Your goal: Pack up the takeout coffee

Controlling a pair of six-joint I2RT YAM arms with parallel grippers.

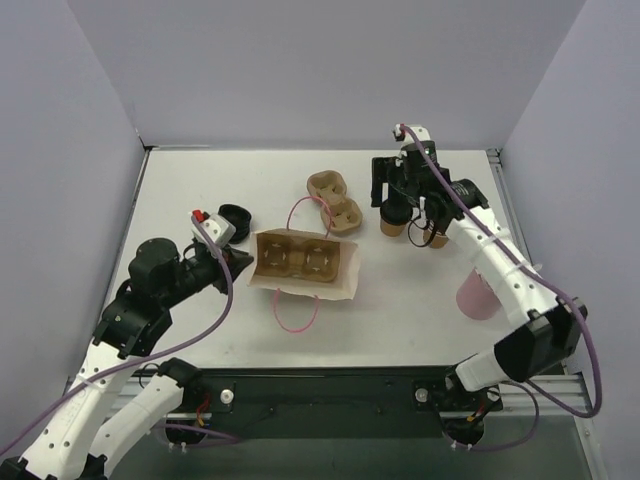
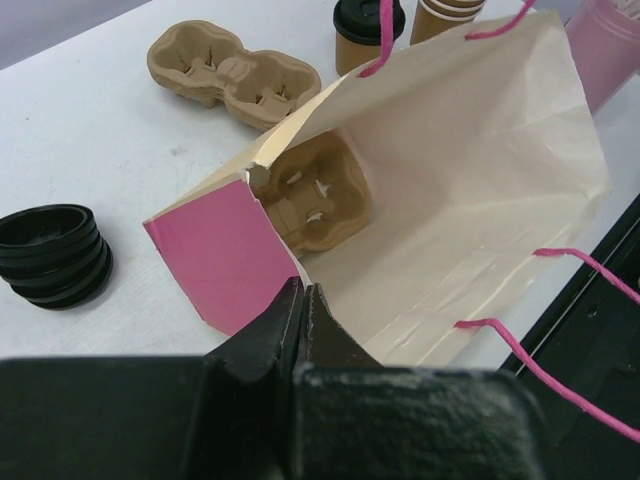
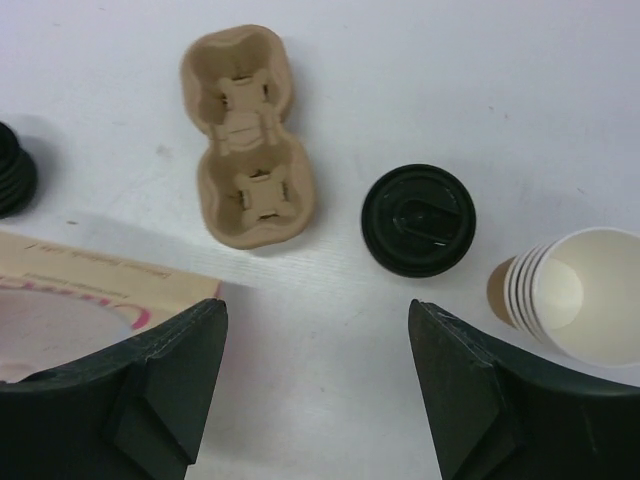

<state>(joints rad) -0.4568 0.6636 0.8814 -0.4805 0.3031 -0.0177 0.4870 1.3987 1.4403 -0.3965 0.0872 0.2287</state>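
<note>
Task is partly done, going by how things lie: the takeout coffee (image 3: 418,220), a small brown kraft-paper cup with a ribbed round black plastic lid, is standing upright on the white table (image 1: 430,330), not yet grasped and well apart from the bag. I'm hovering my right gripper (image 3: 315,320) above it with the jaws spread wide and nothing between them. I'm pressing my left gripper (image 2: 303,295) fully clenched at the mouth edge of the cream paper bag with pink side panel and pink cord handles (image 2: 480,180). Whether paper is actually pinched there, I can't tell. The bag is standing upright, mouth gaping, paper creased and thin. A moulded tan pulp two-well cup holder (image 2: 320,195) is sitting inside it, wells empty, so that part looks done. What I'm judging as left: grab the coffee, carry it over, seat it in a well. Just beside the coffee a stack of lidless tan cups with white insides (image 3: 570,300) is standing. A second rough pulp holder (image 3: 247,140) is lying loose on the table, and a stack of glossy black lids (image 2: 50,255) is sitting near the bag.
</note>
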